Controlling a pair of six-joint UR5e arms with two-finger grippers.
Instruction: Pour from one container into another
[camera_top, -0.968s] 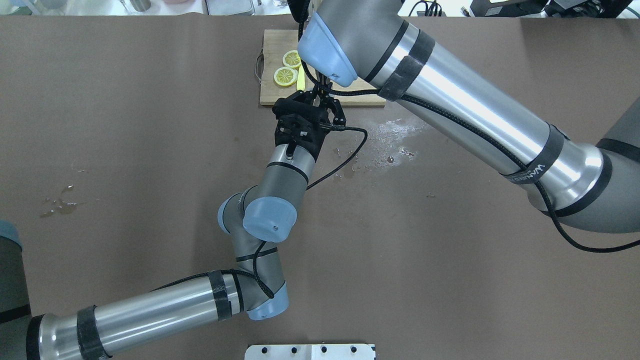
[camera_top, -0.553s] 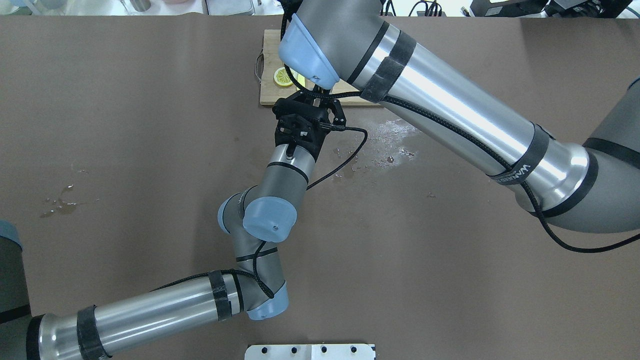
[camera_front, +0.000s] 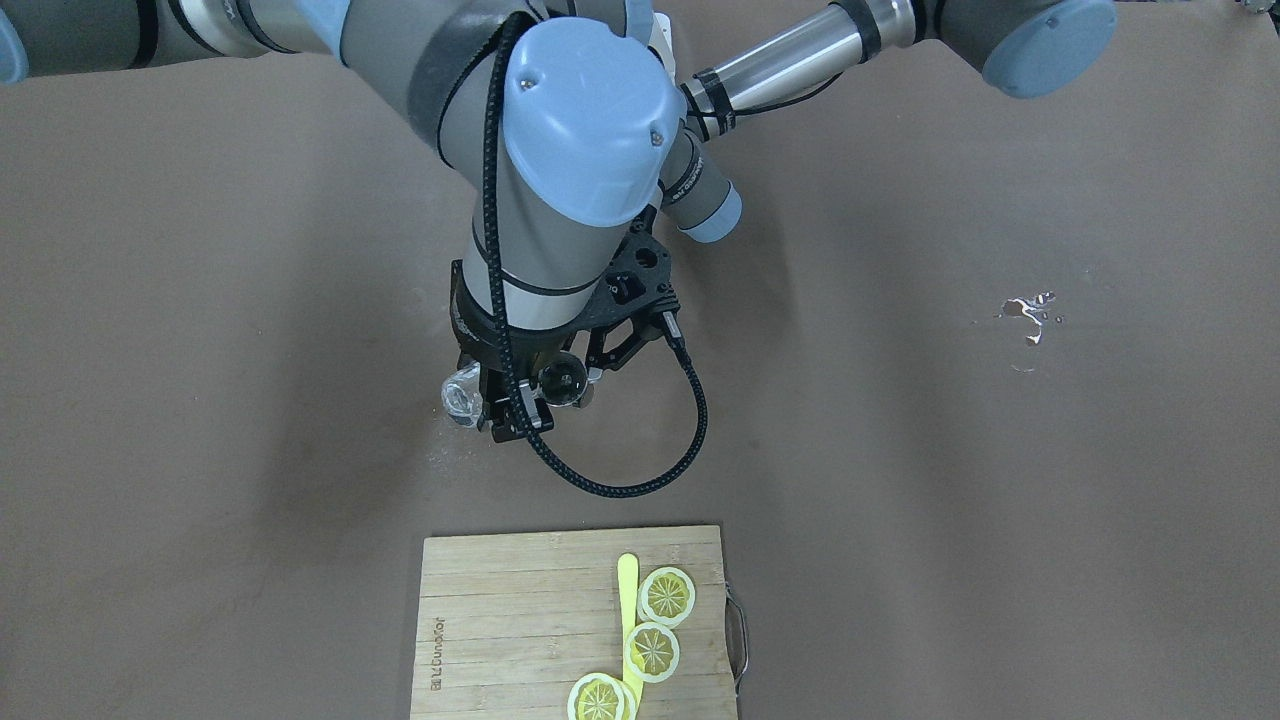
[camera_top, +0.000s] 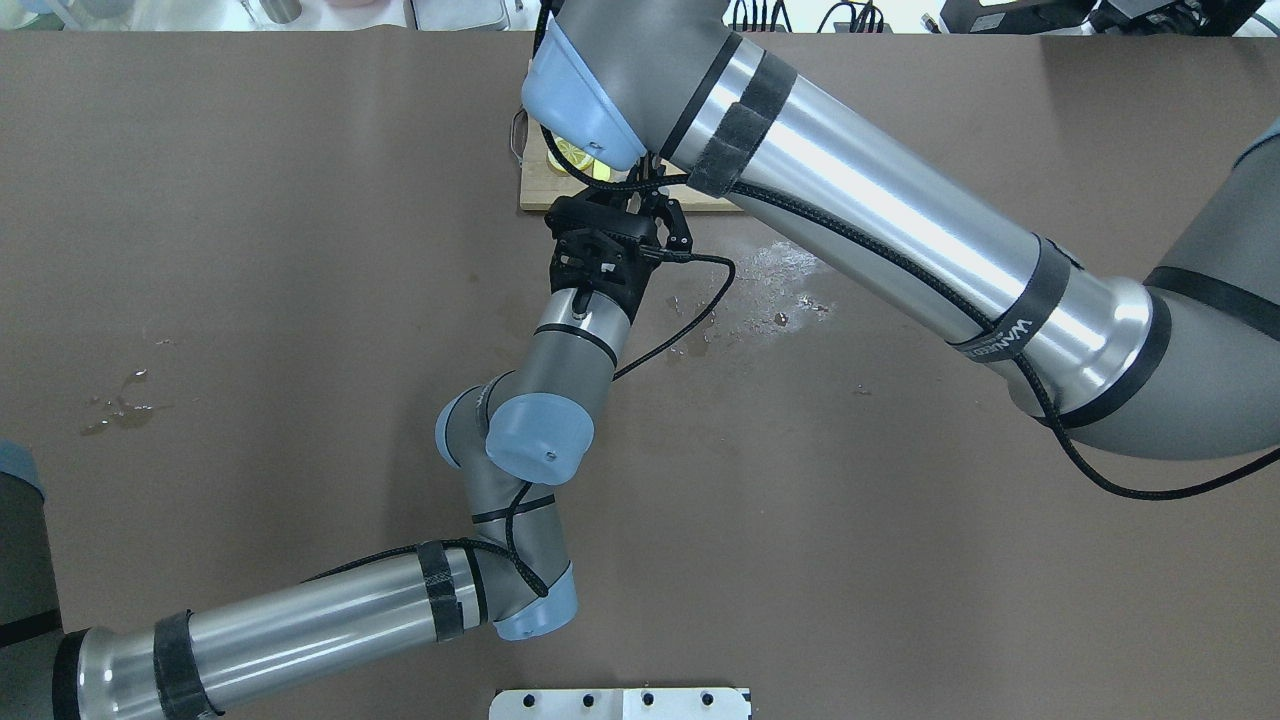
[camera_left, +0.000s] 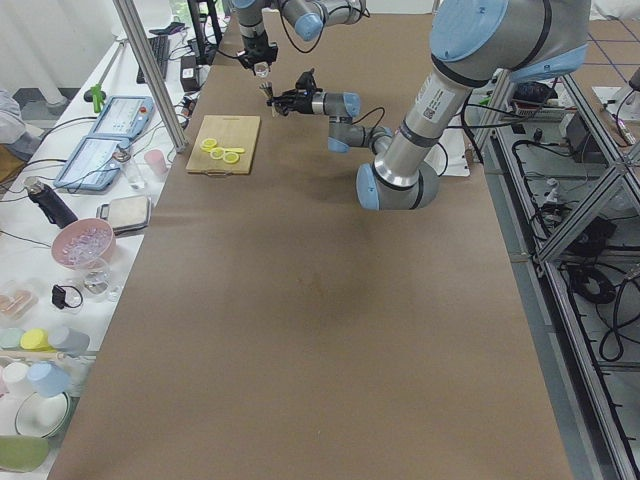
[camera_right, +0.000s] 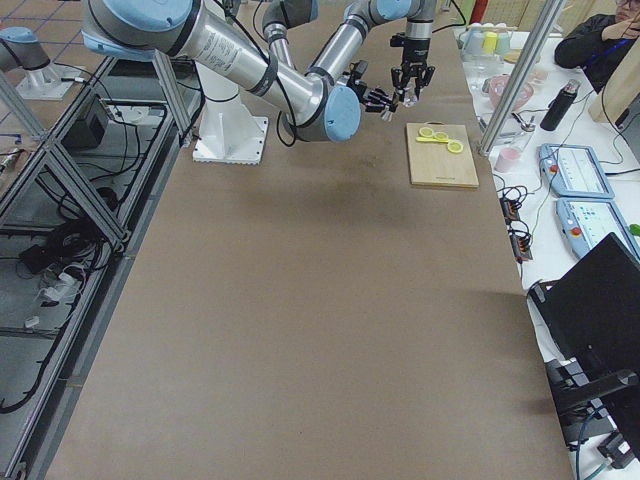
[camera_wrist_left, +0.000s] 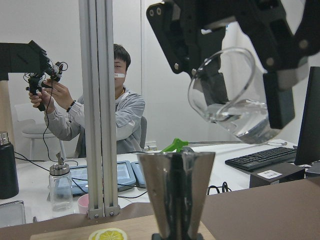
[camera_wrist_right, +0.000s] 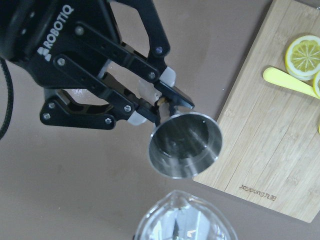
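Note:
A steel cone-shaped cup (camera_wrist_right: 186, 145) stands upright in my left gripper (camera_wrist_right: 159, 104), which is shut on its base; the same cup (camera_wrist_left: 176, 192) fills the lower middle of the left wrist view. Just above it, to the right, a clear glass cup (camera_wrist_left: 230, 97) with some clear liquid hangs tilted, and my right gripper (camera_wrist_left: 241, 95) is shut on its sides. In the right wrist view the glass rim (camera_wrist_right: 182, 222) sits at the bottom edge, close to the steel cup's mouth. From the front, the glass (camera_front: 462, 397) shows beside the right wrist.
A wooden cutting board (camera_front: 520, 620) with lemon slices (camera_front: 666, 594) and a yellow stick (camera_front: 628, 600) lies just beyond the grippers. Wet patches (camera_top: 790, 265) mark the brown table. A metal post (camera_wrist_left: 96, 110) and a seated person (camera_wrist_left: 120, 115) are behind the table.
My right arm has swung toward the overhead view's left, now covering the lemon slices on the board. The left arm and gripper have stayed still.

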